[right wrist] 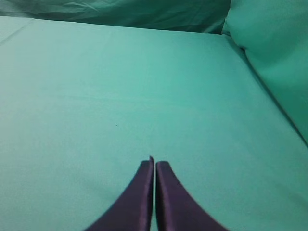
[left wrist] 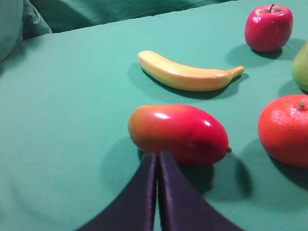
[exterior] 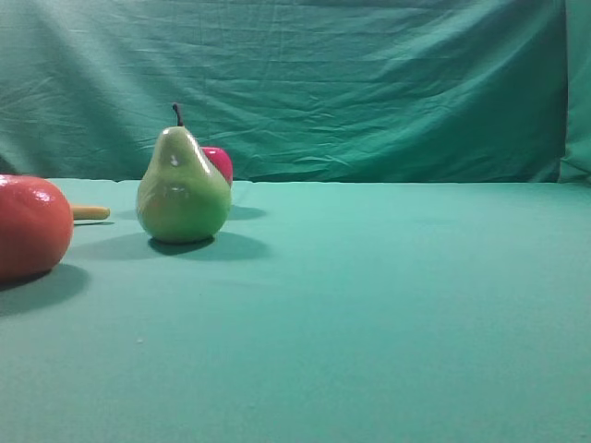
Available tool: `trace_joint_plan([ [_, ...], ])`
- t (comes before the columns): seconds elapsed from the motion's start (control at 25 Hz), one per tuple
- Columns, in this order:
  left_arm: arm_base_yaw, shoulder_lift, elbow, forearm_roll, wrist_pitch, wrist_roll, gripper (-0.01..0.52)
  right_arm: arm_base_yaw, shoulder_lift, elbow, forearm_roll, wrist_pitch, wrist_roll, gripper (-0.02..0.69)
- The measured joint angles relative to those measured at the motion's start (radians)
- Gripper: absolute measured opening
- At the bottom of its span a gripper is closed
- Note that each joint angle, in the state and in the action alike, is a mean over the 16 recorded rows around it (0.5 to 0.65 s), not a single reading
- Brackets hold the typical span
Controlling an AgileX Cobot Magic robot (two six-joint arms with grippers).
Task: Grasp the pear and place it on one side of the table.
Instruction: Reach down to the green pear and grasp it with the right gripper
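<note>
Two end effectors appear, each with its jaws pressed together on nothing. Left end effector [left wrist: 157,156] hangs just before a red-orange mango [left wrist: 179,134], with a banana [left wrist: 187,74] and red apple [left wrist: 268,28] beyond; the pear [exterior: 183,185] stands upright on the worktop [exterior: 388,305], at that view's right edge, well apart. Right end effector [right wrist: 154,163] hovers over bare cloth.
</note>
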Motion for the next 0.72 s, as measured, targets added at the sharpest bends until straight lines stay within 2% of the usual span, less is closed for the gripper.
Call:
trace_joint_plan([
  [0.72, 0.0, 0.0, 0.0, 0.0, 0.0, 0.0, 0.0, 0.0, 0.0, 0.0, -0.001, -0.001, 0.0, 0.0],
])
